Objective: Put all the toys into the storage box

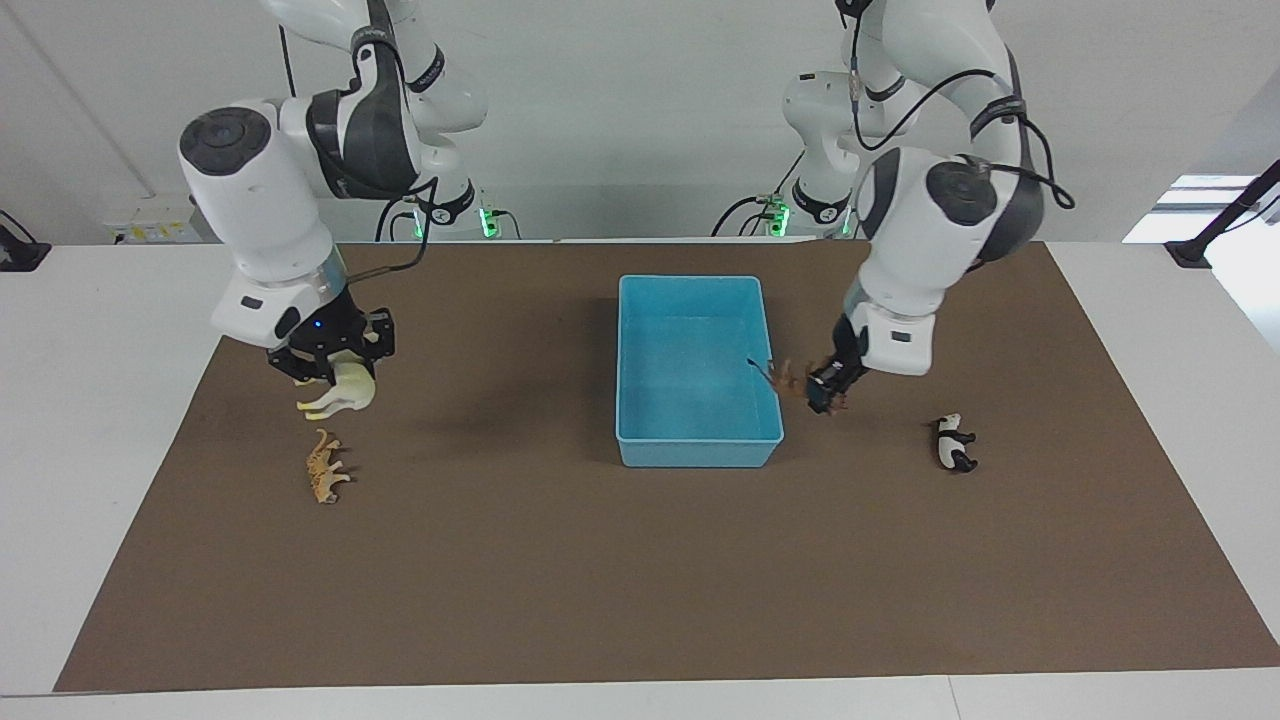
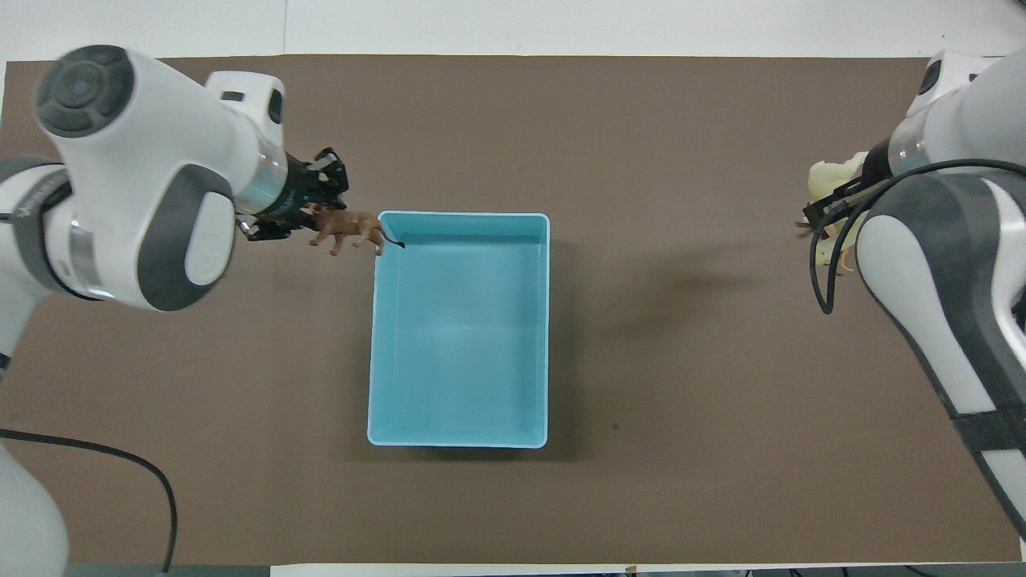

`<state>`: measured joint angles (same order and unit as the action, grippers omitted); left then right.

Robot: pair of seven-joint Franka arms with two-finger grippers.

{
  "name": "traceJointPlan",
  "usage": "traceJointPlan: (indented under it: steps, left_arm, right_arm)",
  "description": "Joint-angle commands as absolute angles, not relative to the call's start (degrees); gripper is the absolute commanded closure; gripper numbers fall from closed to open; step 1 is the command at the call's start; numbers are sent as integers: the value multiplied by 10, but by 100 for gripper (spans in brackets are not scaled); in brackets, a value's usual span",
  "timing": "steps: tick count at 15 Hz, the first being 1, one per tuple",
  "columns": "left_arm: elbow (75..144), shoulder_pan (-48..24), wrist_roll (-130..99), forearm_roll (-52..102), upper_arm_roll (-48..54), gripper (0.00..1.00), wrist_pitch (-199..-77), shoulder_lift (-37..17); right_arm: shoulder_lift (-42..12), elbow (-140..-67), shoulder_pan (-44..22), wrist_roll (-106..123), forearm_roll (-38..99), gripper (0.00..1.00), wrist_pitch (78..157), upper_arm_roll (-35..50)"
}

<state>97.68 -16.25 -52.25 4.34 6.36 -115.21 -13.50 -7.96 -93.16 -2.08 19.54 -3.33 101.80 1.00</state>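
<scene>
Facing view: our left gripper (image 1: 826, 388) pinches the brown lion (image 1: 790, 376) over the storage box (image 1: 697, 455) rim; our right gripper (image 1: 330, 362) clasps the camel (image 1: 340, 393), aloft.

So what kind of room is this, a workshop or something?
Most likely a robotics lab: two white robot arms stand at a white table covered by a brown mat, sorting toy animals into a blue storage box.

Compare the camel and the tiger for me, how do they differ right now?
The camel is cream-white; the tiger is orange-tan. The camel is the larger of the two. The camel hangs in the air, gripped by the right hand, while the tiger lies on its side on the brown mat, untouched. Both are toy animals at the right arm's end of the table, outside the storage box.
</scene>
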Motion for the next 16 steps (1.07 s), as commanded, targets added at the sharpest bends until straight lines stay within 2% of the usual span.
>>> traceJointPlan:
  steps: [1,2,3,7,10,14,16]
  left_arm:
    - [1116,-225,-563,48,53,62,-1258,-77]
    - [1149,-239,-571,47,53,20,-1279,-64]
    - [1163,-249,-573,48,52,0,-1281,-55]
    - [1135,-233,-545,33,44,0,-1224,-52]
    - [1113,-149,-380,0,42,0,-1194,-54]
    - [1118,-2,-77,-11,42,0,-1208,-60]
    - [1136,40,5,-11,42,0,-1229,-61]
  right_arm:
    - [-56,-908,-14,197,-25,100,963,14]
    - [-48,-907,-15,187,-25,100,951,15]
    - [-41,-907,-16,173,-25,100,942,17]
    - [-27,-907,-29,102,-24,100,923,32]
    - [-25,-908,-56,-19,-24,100,927,66]
    - [-35,-915,-161,-201,-24,100,970,74]
    - [-73,-914,-238,-322,-19,100,1018,74]
